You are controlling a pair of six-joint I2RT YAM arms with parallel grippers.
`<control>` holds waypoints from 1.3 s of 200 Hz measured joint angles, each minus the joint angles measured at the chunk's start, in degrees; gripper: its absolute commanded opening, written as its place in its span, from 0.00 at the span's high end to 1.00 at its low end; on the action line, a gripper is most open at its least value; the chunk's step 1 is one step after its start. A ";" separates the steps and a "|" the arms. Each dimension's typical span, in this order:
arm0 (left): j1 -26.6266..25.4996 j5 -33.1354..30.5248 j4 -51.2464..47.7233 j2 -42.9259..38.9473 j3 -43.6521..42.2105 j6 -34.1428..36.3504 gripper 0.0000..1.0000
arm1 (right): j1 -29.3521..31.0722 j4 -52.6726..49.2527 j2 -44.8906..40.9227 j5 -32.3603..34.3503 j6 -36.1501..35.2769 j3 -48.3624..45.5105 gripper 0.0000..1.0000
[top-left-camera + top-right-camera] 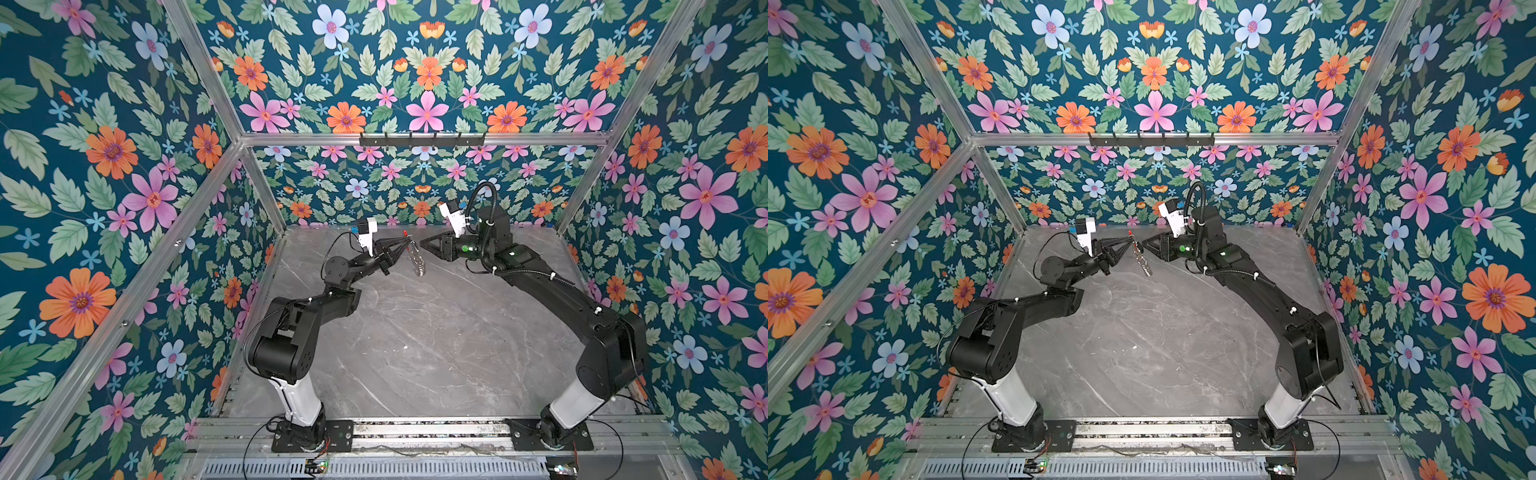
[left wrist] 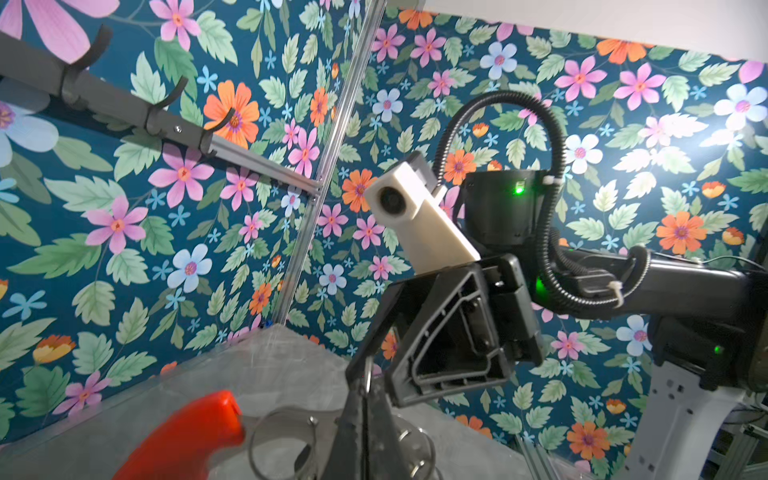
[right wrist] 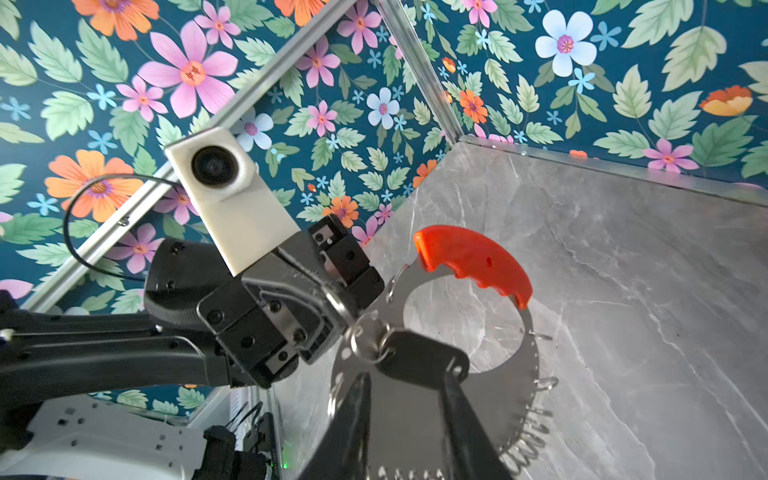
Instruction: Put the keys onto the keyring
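The left gripper [image 3: 336, 307] was clamped on the rim of the keyring [image 3: 523, 361], holding it roughly upright and clear of the table [image 1: 415, 353]; the keys [image 3: 419, 355] lay against the keyring's face beside that clamped rim, their split ring [image 3: 368, 343] at the keyring's edge; the right gripper [image 3: 409, 378] stood narrowly parted at the tag, and whether it pinched the tag could not be told. The keyring looked stiff, thin and slick, best taken by its flat rim or the red piece [image 3: 473, 262]; the tag looked light and apt to swing, best pinched across its body. Only the right wrist view showed the tag and split ring; in both top views the keyring was an edge-on sliver; the left wrist view showed no tag.
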 measured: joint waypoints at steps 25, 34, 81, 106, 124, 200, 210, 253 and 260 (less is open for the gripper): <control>-0.68 -1.29 2.05 0.00 0.02 -1.18 1.00 | -0.04 0.20 1.55 -1.01 2.01 1.18 0.70; -0.85 -1.62 2.36 0.02 0.04 -1.18 1.00 | 0.04 0.50 1.88 -1.33 2.67 1.88 0.70; -1.66 -3.10 3.17 0.76 0.26 -0.94 1.00 | 1.86 1.25 3.13 -0.76 3.43 3.63 0.73; -2.47 -5.68 4.02 0.26 -0.50 0.81 1.00 | 3.19 2.10 3.28 0.90 3.87 3.43 0.74; -3.78 -9.29 4.09 -0.24 -1.16 3.30 1.00 | 3.93 1.44 3.69 0.87 3.96 3.23 0.74; -6.95 -16.68 3.10 -0.52 -2.78 10.01 1.00 | 3.87 -2.10 2.71 5.73 4.81 3.13 0.74; -6.91 -16.55 2.80 -0.52 -2.71 10.10 1.00 | 3.15 -2.38 1.90 6.36 4.68 2.56 0.74; -6.54 -12.02 2.25 1.01 -0.09 7.45 1.00 | -2.12 -0.85 -0.42 4.44 5.22 -0.35 0.70; -6.45 -11.04 2.36 1.60 0.50 6.47 1.00 | -2.78 -0.15 -0.42 3.52 5.77 -0.70 0.68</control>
